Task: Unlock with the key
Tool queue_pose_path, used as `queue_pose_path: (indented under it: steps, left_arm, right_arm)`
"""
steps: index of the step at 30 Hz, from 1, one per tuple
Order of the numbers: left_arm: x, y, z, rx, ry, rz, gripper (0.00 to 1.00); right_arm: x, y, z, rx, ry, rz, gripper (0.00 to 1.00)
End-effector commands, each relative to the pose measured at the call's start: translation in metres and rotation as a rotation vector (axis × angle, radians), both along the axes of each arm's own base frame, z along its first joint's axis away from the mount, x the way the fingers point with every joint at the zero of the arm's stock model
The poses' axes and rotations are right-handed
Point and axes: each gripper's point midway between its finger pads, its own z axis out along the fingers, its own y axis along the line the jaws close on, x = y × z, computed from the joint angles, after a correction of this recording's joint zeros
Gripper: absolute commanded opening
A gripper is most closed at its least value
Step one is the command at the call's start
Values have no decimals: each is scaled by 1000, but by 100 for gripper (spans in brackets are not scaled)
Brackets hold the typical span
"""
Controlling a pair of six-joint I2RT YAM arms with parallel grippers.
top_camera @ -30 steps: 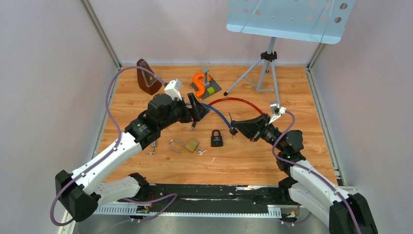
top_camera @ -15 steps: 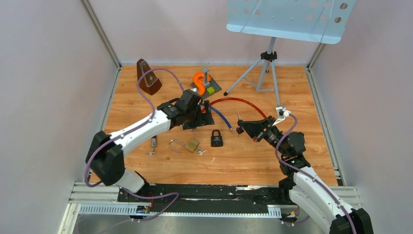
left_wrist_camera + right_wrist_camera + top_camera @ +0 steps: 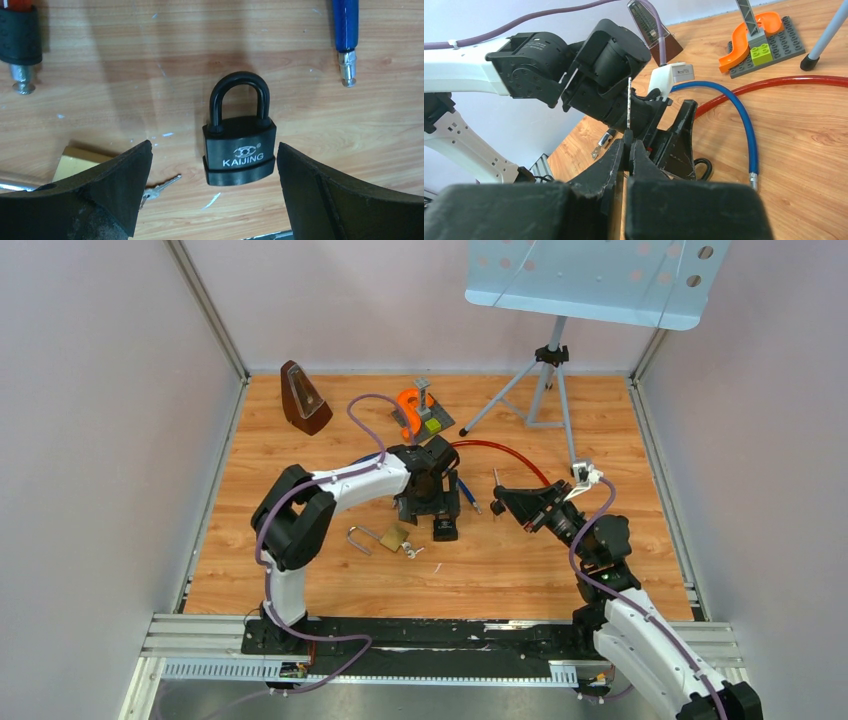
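My left gripper [image 3: 211, 165] is spread wide over the black padlock [image 3: 239, 150], one finger on each side of its body and neither touching it. The lock lies flat on the worktop [image 3: 350, 125] with its shackle shut. It looks like dense, rigid metal with smooth sides, so I expect it to skate if nudged. I would clamp across the body below the shackle and leave the bottom edge free, where I guess the keyhole sits. My right gripper [image 3: 629, 150] is pressed together on the key [image 3: 629, 107], whose thin blade sticks up. It is light and could twist between the pads. I see no container here.
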Motion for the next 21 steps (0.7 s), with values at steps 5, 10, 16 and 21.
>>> queue_pose_path:
  steps: [5,10,16,21]
  left_arm:
    - [0,-20,-22,29,54,-21,97]
    - [-7,-22,-33,67,86,-42,82]
    - [0,-10,-26,136,37,-57,51]
    - [24,29,11,311,-140,-68,31]
  right_arm:
    - [2,-6,6,11,-30,-27,0]
    - [2,-8,7,14,-29,-32,0]
    - [2,-8,7,19,-25,-27,0]
    - [2,-8,9,26,-27,-24,0]
